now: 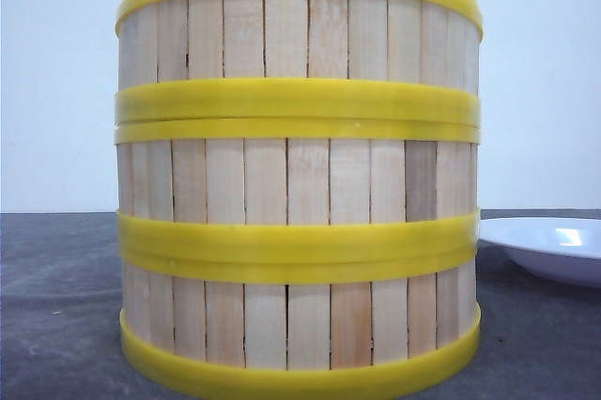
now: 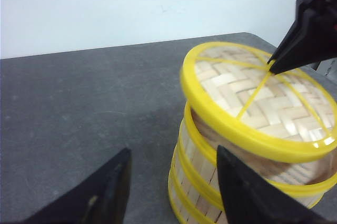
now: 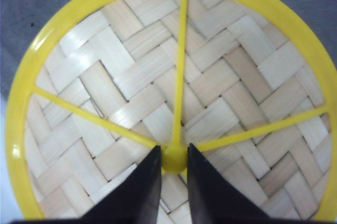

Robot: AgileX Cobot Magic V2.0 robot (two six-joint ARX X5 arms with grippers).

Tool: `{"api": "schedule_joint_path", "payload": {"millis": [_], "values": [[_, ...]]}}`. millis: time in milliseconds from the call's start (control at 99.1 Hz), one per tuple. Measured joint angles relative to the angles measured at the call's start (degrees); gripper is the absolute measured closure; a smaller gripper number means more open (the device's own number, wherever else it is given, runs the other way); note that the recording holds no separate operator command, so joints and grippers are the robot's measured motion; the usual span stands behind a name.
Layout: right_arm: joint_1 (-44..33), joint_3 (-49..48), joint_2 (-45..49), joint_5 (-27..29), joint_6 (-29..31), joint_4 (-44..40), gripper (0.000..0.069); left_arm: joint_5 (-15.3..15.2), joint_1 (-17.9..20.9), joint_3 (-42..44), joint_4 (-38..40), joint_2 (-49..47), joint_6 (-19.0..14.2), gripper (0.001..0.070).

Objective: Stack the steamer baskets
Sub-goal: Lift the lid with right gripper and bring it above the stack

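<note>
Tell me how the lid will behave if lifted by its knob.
The lid is woven bamboo in a plastic rim, so probably light and stiff. The right gripper pinches only the small smooth knob, so it may slip or swing. It sits askew on the stack and could slide.

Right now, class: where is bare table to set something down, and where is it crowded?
Free: grey table between the stack of steamer baskets and the back wall. Crowded: the stack's plate side; the right gripper pinches the lid knob.

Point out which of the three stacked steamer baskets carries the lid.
The top steamer basket of the stack: the woven lid sits tilted on its rim, the right gripper pinching the knob.
</note>
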Motion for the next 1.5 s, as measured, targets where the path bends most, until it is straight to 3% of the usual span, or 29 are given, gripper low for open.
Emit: {"api": "schedule_joint_path", "payload": {"millis": [908, 1503], "values": [[3.6, 0.0, 0.1, -1.4, 0.0, -0.1, 0.0637, 0.0, 0.0, 0.0, 0.0, 0.0, 0.0, 0.0405], [3.6, 0.0, -5.7, 3.1, 0.1, -0.1, 0.0637, 0.0, 0.0, 0.0, 0.0, 0.0, 0.0, 0.0405]]}}
